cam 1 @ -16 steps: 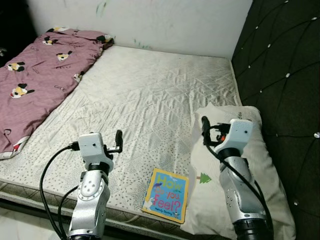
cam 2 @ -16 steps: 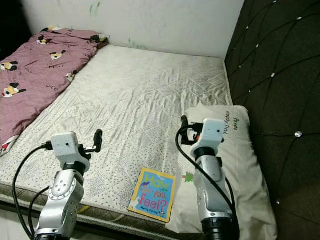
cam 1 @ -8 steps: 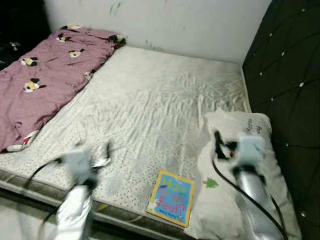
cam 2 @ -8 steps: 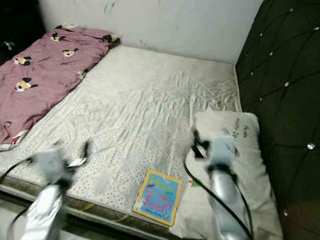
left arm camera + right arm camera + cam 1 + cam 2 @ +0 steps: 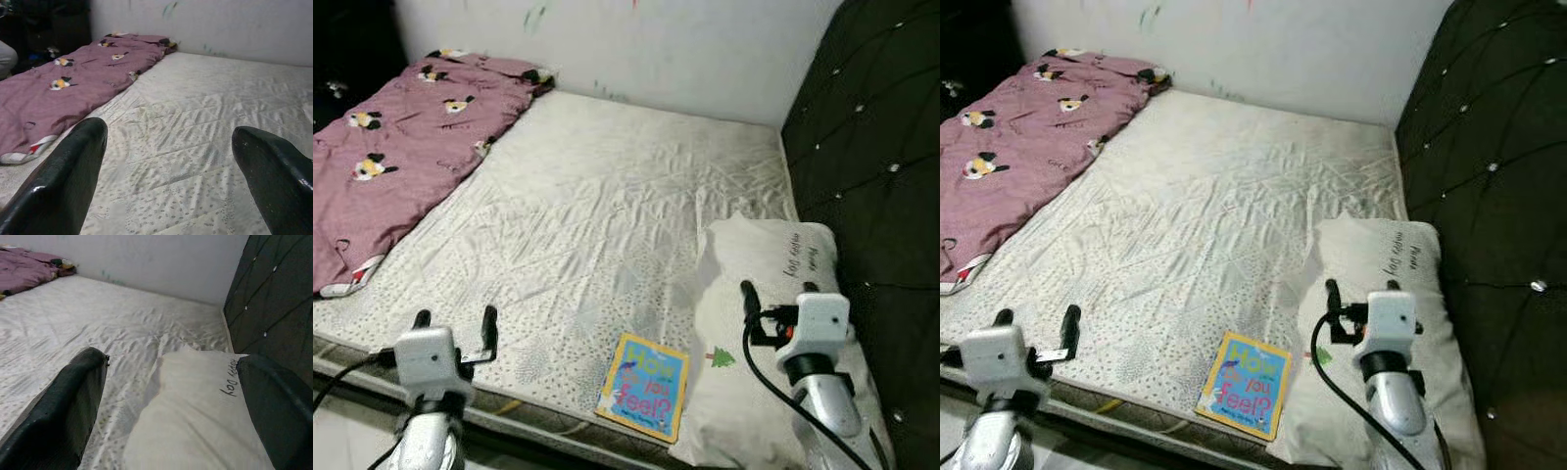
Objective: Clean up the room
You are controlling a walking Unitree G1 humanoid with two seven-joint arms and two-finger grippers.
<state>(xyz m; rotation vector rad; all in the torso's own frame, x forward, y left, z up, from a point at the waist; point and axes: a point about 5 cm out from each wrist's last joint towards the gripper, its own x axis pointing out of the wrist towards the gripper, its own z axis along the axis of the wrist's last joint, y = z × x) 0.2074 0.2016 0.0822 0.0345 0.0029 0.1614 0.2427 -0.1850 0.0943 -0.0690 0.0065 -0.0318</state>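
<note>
- Our left gripper [image 5: 454,324] hovers over the mattress [image 5: 607,206] edge, fingers wide, empty;
- our right gripper [image 5: 775,299] hovers wide above the pillow [image 5: 773,264];
- a book [image 5: 644,386] lies just beside the pillow.

A bed [image 5: 607,206] with a bare, quilted white mattress takes up the room. Behind the bed stands a pale wall [image 5: 685,49] with small green and red marks. Along the bed's right side rises a dark tufted headboard [image 5: 871,147].

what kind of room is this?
Most likely a bedroom: a bare quilted mattress with a white pillow, a pink blanket along one side, and a dark tufted headboard.
</note>
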